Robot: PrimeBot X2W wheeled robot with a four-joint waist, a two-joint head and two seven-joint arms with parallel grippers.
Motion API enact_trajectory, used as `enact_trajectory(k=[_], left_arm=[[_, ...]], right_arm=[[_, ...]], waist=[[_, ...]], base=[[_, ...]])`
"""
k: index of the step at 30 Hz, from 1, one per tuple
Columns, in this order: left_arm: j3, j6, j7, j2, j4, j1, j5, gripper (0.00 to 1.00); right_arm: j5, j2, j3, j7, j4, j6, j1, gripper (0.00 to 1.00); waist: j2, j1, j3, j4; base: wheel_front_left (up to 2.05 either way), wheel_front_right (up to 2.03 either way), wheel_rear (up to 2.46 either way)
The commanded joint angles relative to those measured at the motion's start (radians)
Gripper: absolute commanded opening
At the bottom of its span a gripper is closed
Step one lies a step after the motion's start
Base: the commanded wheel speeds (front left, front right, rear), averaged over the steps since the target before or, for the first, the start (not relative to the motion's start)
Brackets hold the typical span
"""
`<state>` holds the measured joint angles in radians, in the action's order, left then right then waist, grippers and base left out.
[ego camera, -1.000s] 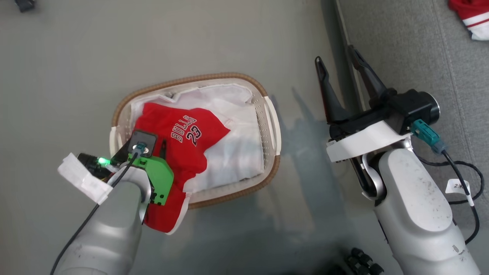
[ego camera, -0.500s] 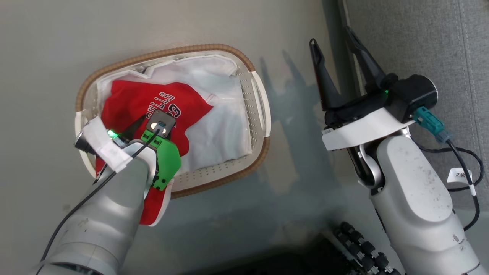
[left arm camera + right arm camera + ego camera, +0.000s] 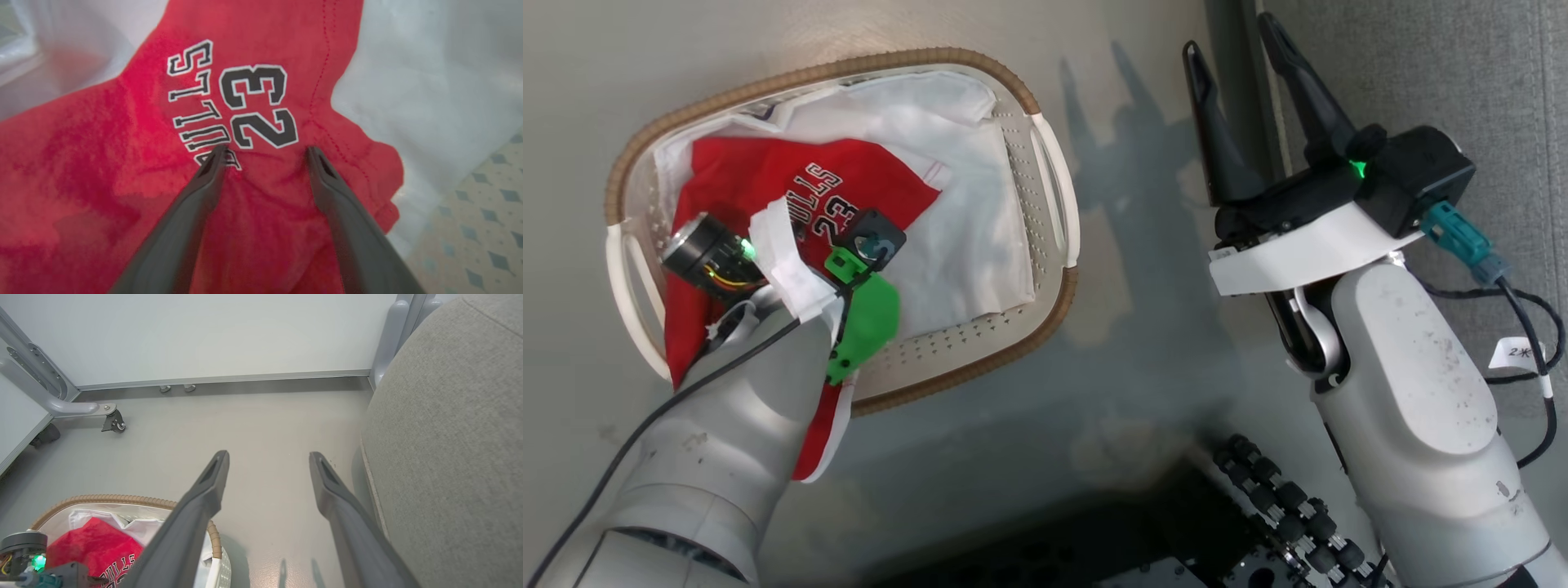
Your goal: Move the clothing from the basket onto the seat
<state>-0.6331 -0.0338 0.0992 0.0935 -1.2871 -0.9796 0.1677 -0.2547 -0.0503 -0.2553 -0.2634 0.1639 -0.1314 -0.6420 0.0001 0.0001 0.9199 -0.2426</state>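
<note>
The white perforated basket (image 3: 956,347) with a brown woven rim stands on the floor at the upper left. The red clothing (image 3: 735,171) printed "BULLS 23" lies in it and hangs over the near rim. My left arm reaches down into the basket. In the left wrist view my left gripper (image 3: 265,151) is open, its fingertips (image 3: 218,153) pressed onto the red clothing (image 3: 102,163) just below the "23". My right gripper (image 3: 1232,41) hangs open and empty over the floor between the basket and the grey seat (image 3: 1421,73). The right wrist view shows that gripper (image 3: 267,455), the basket (image 3: 122,498), the clothing (image 3: 94,547) and the seat (image 3: 449,437).
White clothing lies under the garment. My black base with rollers (image 3: 1282,506) shows at the bottom. A frame leg on a castor (image 3: 114,422) and a white wall (image 3: 224,335) stand beyond the basket. A black cable (image 3: 1535,327) loops beside my right arm.
The head camera has moved, so the basket sits higher and further left in the picture. My left gripper has gone further down into the basket onto the red garment. The right gripper stays open.
</note>
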Motion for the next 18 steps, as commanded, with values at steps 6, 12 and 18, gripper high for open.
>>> enact_trajectory(k=[6,12,18], left_arm=[[-0.013,0.025,0.027,0.025,-0.004,-0.034,0.002,1.00],[-0.026,0.045,0.030,0.005,-0.005,-0.036,-0.008,1.00],[-0.027,0.040,-0.007,0.001,-0.004,-0.008,-0.026,0.00]], right_arm=[[-0.007,-0.002,0.011,-0.002,-0.025,0.001,-0.028,1.00],[-0.010,-0.002,0.015,-0.002,-0.023,0.001,-0.034,1.00],[-0.019,-0.003,0.009,-0.002,-0.007,0.001,-0.030,1.00]], waist=[[-0.0001,-0.0001,0.061,-0.014],[-0.0001,-0.0001,0.075,-0.009],[-0.0001,-0.0001,0.036,-0.007]], base=[[0.00,0.00,0.00],[0.00,0.00,0.00],[0.00,0.00,0.00]])
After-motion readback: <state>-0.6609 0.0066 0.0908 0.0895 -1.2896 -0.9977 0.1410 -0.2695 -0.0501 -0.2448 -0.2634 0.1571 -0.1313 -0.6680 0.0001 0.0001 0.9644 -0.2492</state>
